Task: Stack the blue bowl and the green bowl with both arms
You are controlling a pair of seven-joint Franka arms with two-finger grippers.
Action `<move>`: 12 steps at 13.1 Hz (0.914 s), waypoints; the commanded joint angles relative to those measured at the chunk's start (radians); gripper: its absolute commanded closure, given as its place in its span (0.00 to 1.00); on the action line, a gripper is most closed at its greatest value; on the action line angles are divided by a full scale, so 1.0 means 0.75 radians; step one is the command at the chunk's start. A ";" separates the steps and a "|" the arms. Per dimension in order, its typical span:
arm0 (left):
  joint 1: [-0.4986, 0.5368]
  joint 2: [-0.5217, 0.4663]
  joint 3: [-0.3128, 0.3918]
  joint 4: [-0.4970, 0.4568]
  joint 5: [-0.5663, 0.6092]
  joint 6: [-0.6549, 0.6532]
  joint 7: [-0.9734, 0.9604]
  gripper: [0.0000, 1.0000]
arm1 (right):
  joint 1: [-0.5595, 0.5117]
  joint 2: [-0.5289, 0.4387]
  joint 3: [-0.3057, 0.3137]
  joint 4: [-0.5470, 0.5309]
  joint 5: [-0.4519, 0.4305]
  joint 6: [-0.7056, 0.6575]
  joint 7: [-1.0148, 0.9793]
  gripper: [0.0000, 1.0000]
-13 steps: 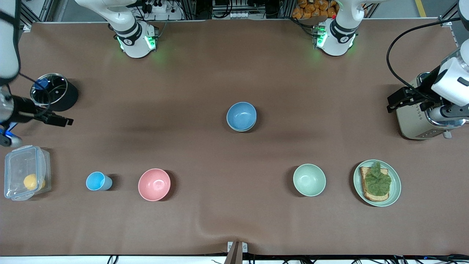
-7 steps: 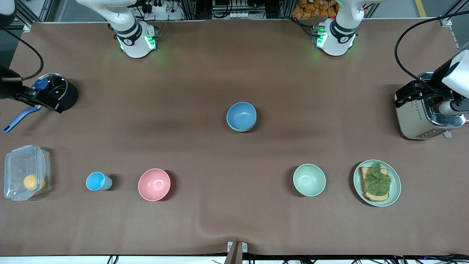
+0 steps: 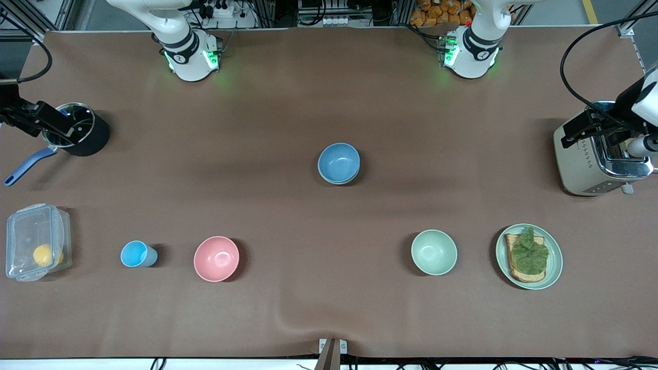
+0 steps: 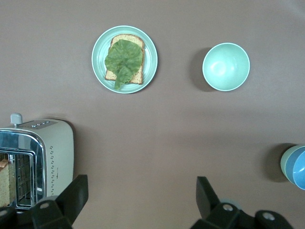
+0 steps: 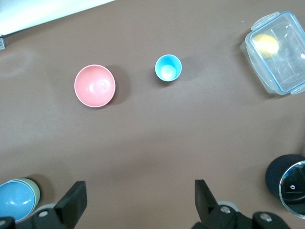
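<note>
Left end effector (image 3: pixel 583 128) open over toaster (image 3: pixel 596 164)

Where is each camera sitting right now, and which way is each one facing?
Front view: high across the table, facing both bases; shows the blue bowl nested in the green bowl, the left gripper over the toaster, and the right gripper over the black pot.
Left wrist view: looks down past its open fingers at the toaster and toast plate.
Right wrist view: looks down past its open fingers at the pink bowl.
Both wrist views share the stacked bowls.
</note>
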 commanded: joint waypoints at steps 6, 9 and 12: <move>-0.022 -0.084 0.018 -0.092 -0.036 -0.059 0.042 0.00 | -0.052 0.013 0.063 -0.016 -0.036 0.016 -0.016 0.00; -0.030 -0.090 0.014 -0.092 -0.036 -0.059 0.040 0.00 | -0.056 0.013 0.065 -0.016 -0.036 0.016 -0.016 0.00; -0.035 -0.113 0.014 -0.133 -0.036 -0.057 0.040 0.00 | -0.065 0.013 0.071 -0.020 -0.032 0.014 -0.016 0.00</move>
